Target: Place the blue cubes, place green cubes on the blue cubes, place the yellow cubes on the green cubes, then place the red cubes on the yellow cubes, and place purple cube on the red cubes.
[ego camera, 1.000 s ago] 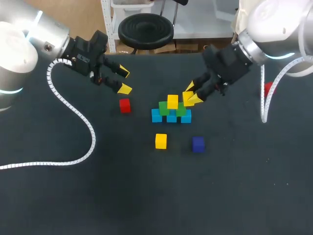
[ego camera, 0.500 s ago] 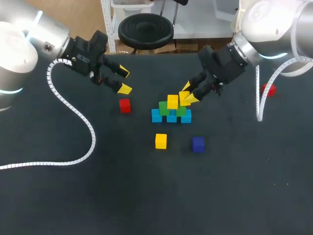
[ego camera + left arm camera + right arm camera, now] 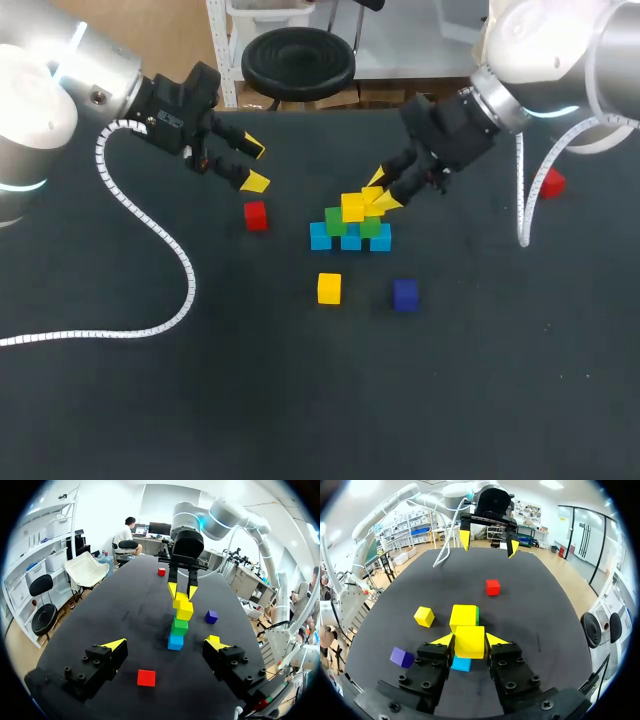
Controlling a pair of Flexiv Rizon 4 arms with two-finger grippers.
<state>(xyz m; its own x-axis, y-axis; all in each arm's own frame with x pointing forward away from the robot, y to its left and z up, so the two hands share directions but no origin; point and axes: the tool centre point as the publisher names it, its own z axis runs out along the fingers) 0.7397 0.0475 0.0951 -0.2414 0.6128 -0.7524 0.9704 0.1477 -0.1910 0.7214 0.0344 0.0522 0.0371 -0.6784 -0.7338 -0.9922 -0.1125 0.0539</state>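
Head view, compared with one second ago: moved leftward and closer to the stack with the right gripper (image 3: pixel 381 192), fingers pinching a held yellow cube (image 3: pixel 470 641) just beside the placed yellow cube (image 3: pixel 352 207); kept the left gripper (image 3: pixel 254 165) where it was, near the first red cube (image 3: pixel 256 215), fingers spread. Counted on the table (image 3: pixel 150 400): three blue cubes (image 3: pixel 320 237) in the bottom row, two green cubes (image 3: pixel 335 221) on them, three yellow in all including a loose yellow cube (image 3: pixel 329 288), two red including the second red cube (image 3: pixel 552 182) far at the right, and one purple cube (image 3: pixel 405 294).
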